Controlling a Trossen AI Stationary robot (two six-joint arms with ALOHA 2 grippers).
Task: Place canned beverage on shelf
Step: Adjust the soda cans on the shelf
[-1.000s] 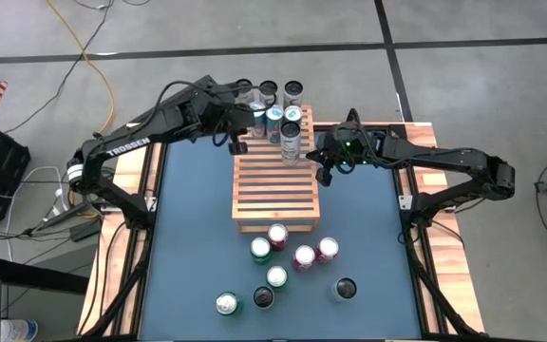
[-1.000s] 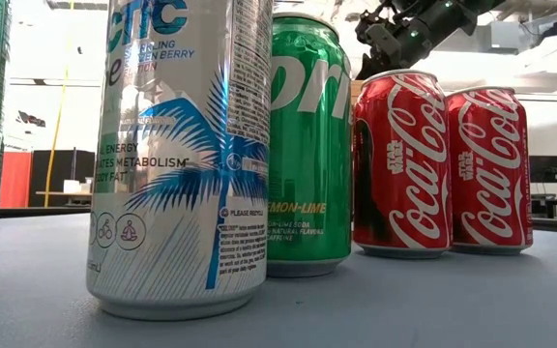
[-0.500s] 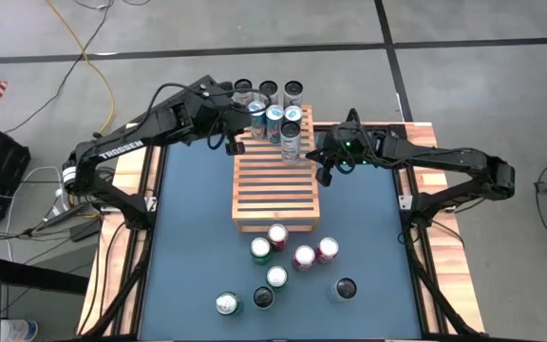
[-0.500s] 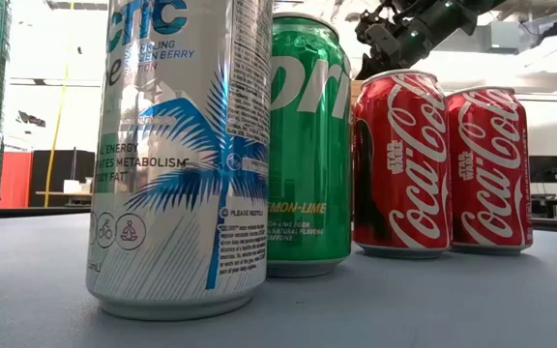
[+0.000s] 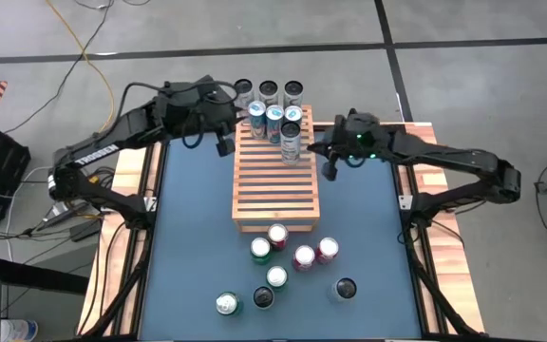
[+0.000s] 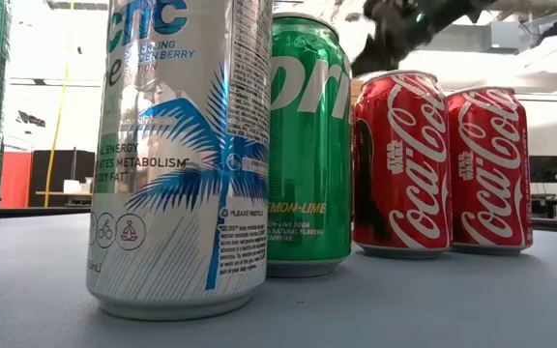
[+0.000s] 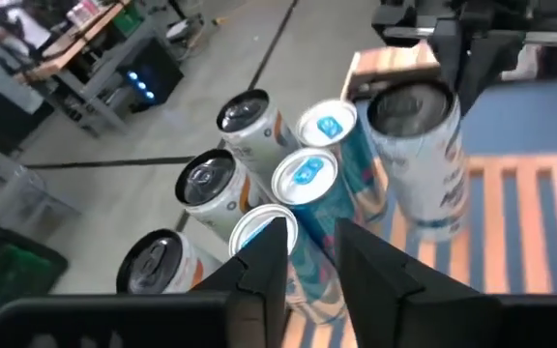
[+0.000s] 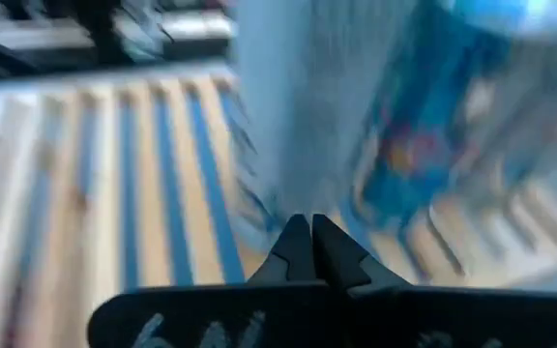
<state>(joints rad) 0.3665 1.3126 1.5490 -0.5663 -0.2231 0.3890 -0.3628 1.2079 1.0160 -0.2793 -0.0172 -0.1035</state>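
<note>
My left fingers (image 5: 224, 144): a narrow gap shows between the two tips in the left wrist view, with nothing between them; they hang over the far left corner of the shelf (image 5: 275, 195), just beside the cans standing there.
My right fingers (image 5: 330, 169): pressed together, holding nothing; they sit at the far right edge of the shelf, close to the tall can (image 5: 291, 142).
Cans on the shelf: the tall can stands upright near the far edge; three blue-topped cans (image 7: 315, 169) stand upright just behind it, touching or nearly so; I cannot tell which.
Cans farther back on the shelf: three more upright ones (image 5: 268, 91) in a row along the far edge.
Cans waiting: a loose group (image 5: 288, 256) stands upright on the counter (image 5: 188, 256) near the shelf's front edge, well apart from both of my arms.
What the next move turns on: every waiting can has its long axis vertical and lies toward the front of the counter, away from my fingers; the group sits about midway, so neither arm looks clearly nearer; I judge either must draw back over the slats and come down with fingers spread.
</note>
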